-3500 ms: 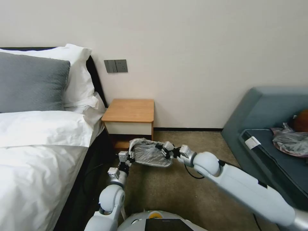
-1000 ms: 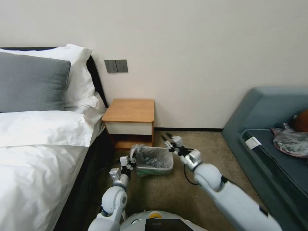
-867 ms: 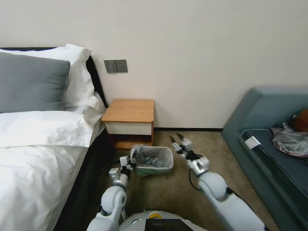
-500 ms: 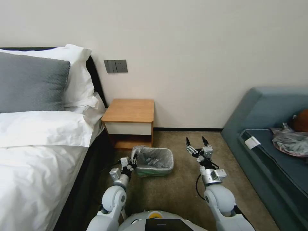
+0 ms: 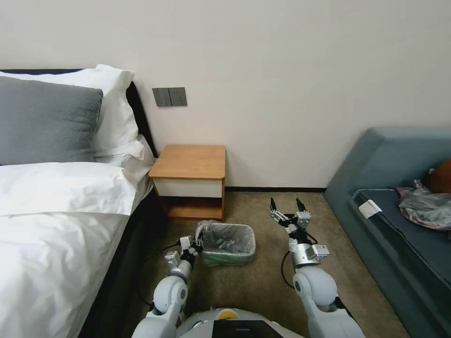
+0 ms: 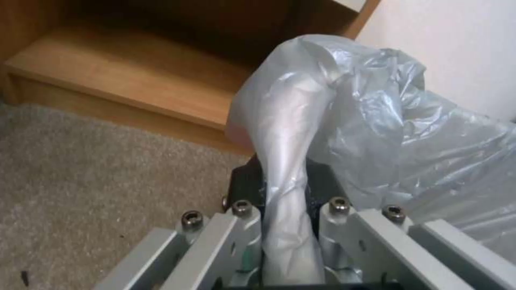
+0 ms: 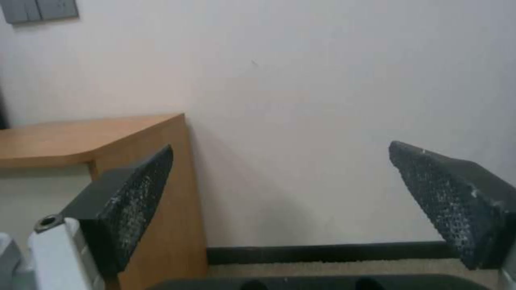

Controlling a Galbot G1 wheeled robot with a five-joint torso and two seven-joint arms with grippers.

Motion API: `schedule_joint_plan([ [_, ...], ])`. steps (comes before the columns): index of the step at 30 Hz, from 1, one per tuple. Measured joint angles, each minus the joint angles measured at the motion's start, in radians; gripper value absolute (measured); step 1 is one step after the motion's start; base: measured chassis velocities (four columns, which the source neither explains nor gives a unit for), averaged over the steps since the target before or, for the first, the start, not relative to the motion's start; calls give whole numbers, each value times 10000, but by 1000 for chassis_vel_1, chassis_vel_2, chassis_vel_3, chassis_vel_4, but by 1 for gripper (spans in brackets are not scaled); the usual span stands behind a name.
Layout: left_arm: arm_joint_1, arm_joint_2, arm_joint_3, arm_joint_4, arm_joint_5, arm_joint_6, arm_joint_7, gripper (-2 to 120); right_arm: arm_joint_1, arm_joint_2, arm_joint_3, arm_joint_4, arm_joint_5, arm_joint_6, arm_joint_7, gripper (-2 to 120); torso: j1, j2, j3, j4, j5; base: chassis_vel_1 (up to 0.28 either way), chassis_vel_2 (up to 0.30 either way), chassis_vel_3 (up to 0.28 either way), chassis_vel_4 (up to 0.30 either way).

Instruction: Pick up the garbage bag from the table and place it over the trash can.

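The garbage bag (image 5: pixel 229 236), grey and wrinkly, lines the trash can (image 5: pixel 224 259), which stands on the carpet in front of the table (image 5: pixel 190 162). My left gripper (image 5: pixel 195 244) is at the can's left corner, shut on a twisted strand of the bag (image 6: pixel 288 133) that runs between its fingers (image 6: pixel 243 225). My right gripper (image 5: pixel 286 207) is held up to the right of the can, apart from it, open and holding nothing. Its two black fingers (image 7: pixel 137 197) point at the wall beside the table (image 7: pixel 80 137).
A bed (image 5: pixel 56 225) with pillows fills the left side. A blue-grey sofa (image 5: pixel 399 188) at the right carries another grey-pink bag (image 5: pixel 425 209) beside an orange-brown object (image 5: pixel 441 176). A black cable (image 5: pixel 150 258) loops from my left wrist by the bed.
My right gripper let go of the bag, swung away to the right and now stands upright and open. The bag went from stretched between both grippers to lining the can. The left grip is unchanged.
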Motion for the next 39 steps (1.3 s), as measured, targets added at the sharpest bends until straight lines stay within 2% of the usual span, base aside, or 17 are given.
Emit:
schedule_joint_plan([
  [9, 42, -72, 74, 111, 26, -123, 67, 8, 41, 12, -185, -86, -33, -23, -191, 100, 0, 1, -1, 1, -1, 0, 0, 0, 0],
  [11, 64, -76, 122, 61, 32, -122, 124, 15, 38, 13, -249, -120, -81, -22, -258, 100, 0, 0, 0, 0, -4, 0, 0, 0, 0],
  [12, 64, -76, 122, 61, 32, -122, 124, 15, 38, 13, -249, -120, -81, -22, -258, 100, 0, 0, 0, 0, -4, 0, 0, 0, 0],
  [16, 89, -73, 174, -55, 83, -85, 209, 37, 74, 15, -383, -151, -133, -29, -363, 100, 0, 0, 2, -2, -6, 0, 0, 0, 0],
  [20, 89, -72, 180, -95, 127, -70, 212, 46, 88, 27, -410, -175, -155, -34, -391, 100, 0, -1, 2, -2, -6, 0, 0, 0, 0],
  [24, 101, -77, 182, -267, 369, -85, 210, 66, 104, 61, -472, -221, -203, -45, -449, 100, 0, 0, 2, -2, -4, 0, 0, 0, 0],
  [28, 125, -83, 178, -344, 455, -107, 209, 72, 109, 100, -483, -241, -219, -45, -471, 100, 0, 0, 2, 0, -4, 0, 0, 0, 0],
  [31, 194, -75, 155, -506, 566, -130, 185, 91, 110, 169, -571, -303, -279, -46, -495, 100, 0, -1, 1, 0, -2, 0, 0, 0, 0],
  [34, 201, -80, 124, -530, 635, -154, 179, 99, 125, 179, -595, -316, -284, -47, -505, 100, 0, 0, 2, 0, -3, 0, 0, 0, 0],
  [37, 201, -98, 108, -531, 764, -226, 177, 99, 146, 187, -600, -331, -284, -49, -510, 100, 0, -1, 2, 0, -3, 0, 0, 0, 0],
  [39, 192, -151, 76, -484, 1241, -754, 187, 100, 157, 250, -602, -371, -302, -44, -518, 100, 1, 0, 2, 0, -3, 0, 0, 0, 0],
])
